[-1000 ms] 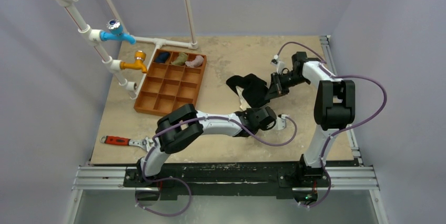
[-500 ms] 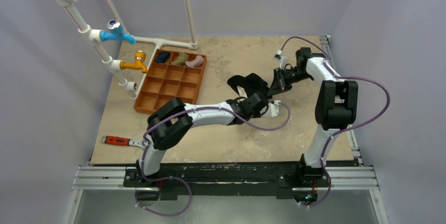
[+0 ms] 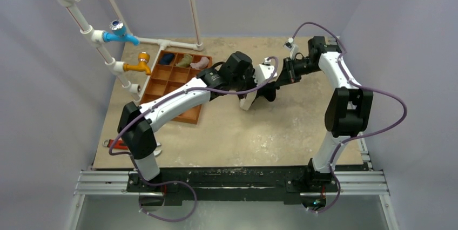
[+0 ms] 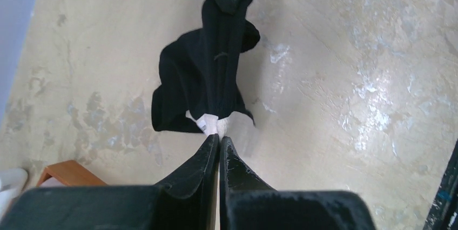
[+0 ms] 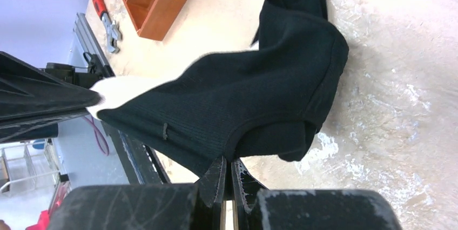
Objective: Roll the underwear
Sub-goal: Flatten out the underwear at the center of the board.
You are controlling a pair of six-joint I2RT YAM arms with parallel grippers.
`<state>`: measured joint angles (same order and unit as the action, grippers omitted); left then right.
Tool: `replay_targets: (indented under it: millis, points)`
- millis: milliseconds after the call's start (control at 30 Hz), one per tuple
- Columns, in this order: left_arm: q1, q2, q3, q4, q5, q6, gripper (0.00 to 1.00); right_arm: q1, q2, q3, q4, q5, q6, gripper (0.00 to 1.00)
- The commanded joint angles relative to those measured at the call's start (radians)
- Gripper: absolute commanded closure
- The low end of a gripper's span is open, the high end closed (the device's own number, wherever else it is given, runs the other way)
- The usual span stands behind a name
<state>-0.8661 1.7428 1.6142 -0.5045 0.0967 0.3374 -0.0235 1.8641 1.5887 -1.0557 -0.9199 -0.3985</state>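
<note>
Underwear [image 3: 265,90] hangs over the far-centre tabletop [image 3: 259,138], strung between the two arms, right of the tray [image 3: 162,87]. Left gripper [image 4: 219,139] is clamped tight on the white patch [image 4: 210,124] at one edge. Right gripper [image 5: 227,168] is pinched closed on the opposite black edge. The slack sags toward the tabletop; touching or not, I can't tell. To do this well, keep both pinches firm, draw apart evenly to smooth the cloth, then lower it flat before rolling. Too hard a tug could slip that thin edge. A second ago the left arm sat low near the front, jaws partly apart, and the garment lay crumpled mid-tabletop. Now both arms reach farther back.
</note>
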Motion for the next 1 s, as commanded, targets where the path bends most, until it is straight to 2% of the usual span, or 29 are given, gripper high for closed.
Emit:
replay_targets:
  millis: [0, 133, 200, 333, 433, 500, 533, 667, 767, 867, 967]
  points:
    - [0.036, 0.012, 0.046, -0.083, 0.070, -0.034, 1.00, -0.006, -0.009, 0.077, -0.013, -0.016, -0.020, 1.00]
    - [0.083, 0.038, 0.137, -0.101, 0.063, -0.013, 1.00, -0.006, 0.030, 0.222, -0.002, -0.031, 0.043, 1.00]
    - [0.108, 0.068, 0.234, -0.116, 0.044, 0.013, 1.00, -0.007, 0.058, 0.325, 0.014, -0.035, 0.106, 1.00]
    - [0.163, 0.177, 0.519, -0.210, 0.027, 0.061, 1.00, -0.006, 0.121, 0.558, 0.080, -0.034, 0.261, 1.00]
    - [0.180, 0.274, 0.769, -0.274, -0.015, 0.108, 1.00, -0.006, 0.168, 0.732, 0.079, -0.010, 0.296, 1.00]
    - [0.180, 0.308, 0.887, -0.295, -0.027, 0.135, 1.00, -0.006, 0.168, 0.789, 0.084, -0.004, 0.303, 1.00]
    - [0.179, 0.296, 0.898, -0.281, -0.023, 0.142, 1.00, -0.006, 0.146, 0.764, 0.103, -0.001, 0.303, 1.00]
    - [0.147, 0.162, 0.694, -0.221, 0.010, 0.170, 1.00, -0.006, -0.019, 0.485, 0.224, 0.060, 0.266, 1.00]
    - [0.072, 0.070, 0.435, -0.196, 0.005, 0.186, 1.00, -0.006, -0.138, 0.253, 0.238, 0.109, 0.161, 0.99]
    - [-0.031, -0.016, 0.047, -0.086, -0.018, 0.157, 1.00, -0.007, -0.237, -0.023, 0.224, 0.168, -0.047, 0.85]
    - [-0.145, -0.008, -0.180, -0.037, -0.049, 0.097, 1.00, -0.006, -0.303, -0.300, 0.243, 0.230, -0.196, 0.66]
